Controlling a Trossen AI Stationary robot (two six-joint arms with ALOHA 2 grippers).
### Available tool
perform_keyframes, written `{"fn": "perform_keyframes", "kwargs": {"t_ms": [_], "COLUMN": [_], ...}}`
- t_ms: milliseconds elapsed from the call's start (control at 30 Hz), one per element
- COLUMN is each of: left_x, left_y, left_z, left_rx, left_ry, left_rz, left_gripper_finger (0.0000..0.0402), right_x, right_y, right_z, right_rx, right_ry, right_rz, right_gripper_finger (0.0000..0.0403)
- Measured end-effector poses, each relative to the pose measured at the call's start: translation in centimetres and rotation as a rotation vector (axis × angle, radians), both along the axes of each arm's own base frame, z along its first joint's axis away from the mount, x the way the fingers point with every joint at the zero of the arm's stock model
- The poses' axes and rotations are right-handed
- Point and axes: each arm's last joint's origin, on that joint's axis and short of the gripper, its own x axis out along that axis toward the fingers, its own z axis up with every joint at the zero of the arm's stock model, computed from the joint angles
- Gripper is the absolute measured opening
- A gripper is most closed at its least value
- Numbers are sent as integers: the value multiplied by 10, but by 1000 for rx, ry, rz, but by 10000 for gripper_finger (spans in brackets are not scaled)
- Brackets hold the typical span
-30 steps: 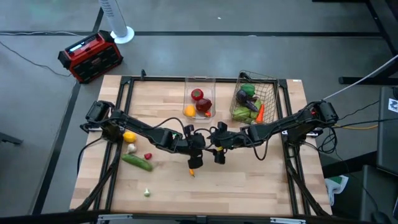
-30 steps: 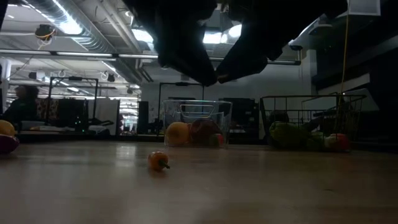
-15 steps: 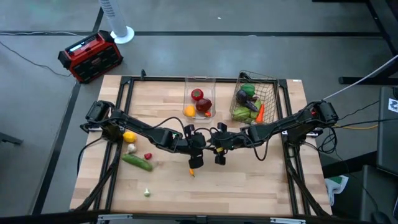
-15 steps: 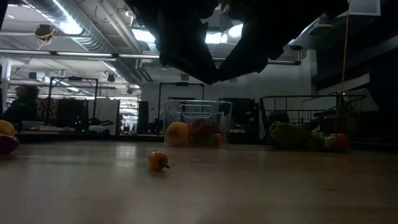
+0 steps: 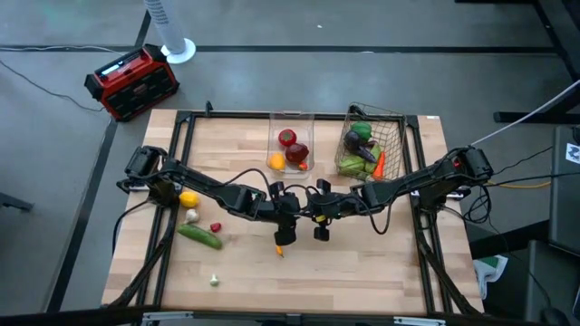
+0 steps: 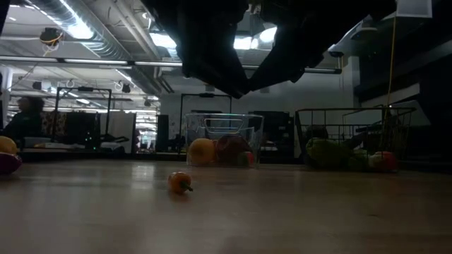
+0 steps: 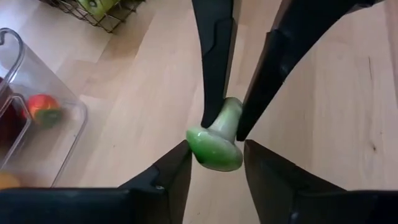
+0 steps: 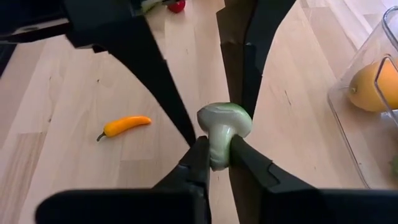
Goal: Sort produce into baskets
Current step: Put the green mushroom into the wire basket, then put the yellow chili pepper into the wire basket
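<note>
Two grippers meet mid-table, just in front of the clear bin [image 5: 292, 136]: looks like a hand-over of one small green veg [image 8: 222, 127], pale stem, rounded green cap.

Right gripper [image 8: 215, 157] fingers are closed tight on the stem. Left gripper [image 7: 216, 163] fingers are spread wide, one each side of the cap, not clearly touching it. So right has it, left has just let go.

Landmark = clear bin. It holds red fruit and an orange one. Mesh basket [image 5: 372, 140] sits just beside it on the right arm's side, with green and purple veg plus a carrot. Orange chili [image 5: 280, 250] lies on the table [image 5: 362, 272] nearer the front, below the grippers. Lemon [image 5: 188, 198], garlic [image 5: 191, 215], a small red item [image 5: 216, 227] and cucumber [image 5: 200, 236] are well off toward the left arm's side.

Next, my read: left backs off empty, right keeps its grip. Then right carries it straight to the mesh basket, which is on its own side. Green veg belongs there, judging by the contents.
</note>
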Motion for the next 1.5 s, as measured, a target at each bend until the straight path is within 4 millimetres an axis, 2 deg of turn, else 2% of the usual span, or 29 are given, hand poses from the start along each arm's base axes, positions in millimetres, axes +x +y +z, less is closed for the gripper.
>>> {"fn": "perform_keyframes", "kwargs": {"t_ms": [233,400,667,933,1200,1300,1500], "left_x": [2,0,-3,-4,-4,-5,-17], "left_y": [7,8,9,8,6,2,-19], "left_z": [0,-2,-4,-4,-5,-6,-18], "left_rx": [-3,-1,8,8,-41,-98,-121], "left_ry": [-2,24,64,68,82,107,186], "left_rz": [17,24,24,26,-16,-80,-318], "left_gripper_finger": [204,229,228,226,225,225,225], "right_x": [-2,-13,-48,-83,-107,-109,-106], "right_y": [-6,-32,-78,-103,-123,-129,-136], "right_z": [-2,-1,20,51,45,40,31], "right_rx": [-39,-102,-213,-272,-279,-214,-174], "right_ry": [37,155,304,304,520,577,621], "right_rz": [-3,-106,-289,-421,-466,-458,-464], "right_gripper_finger": [39,39,45,47,50,67,148]}}
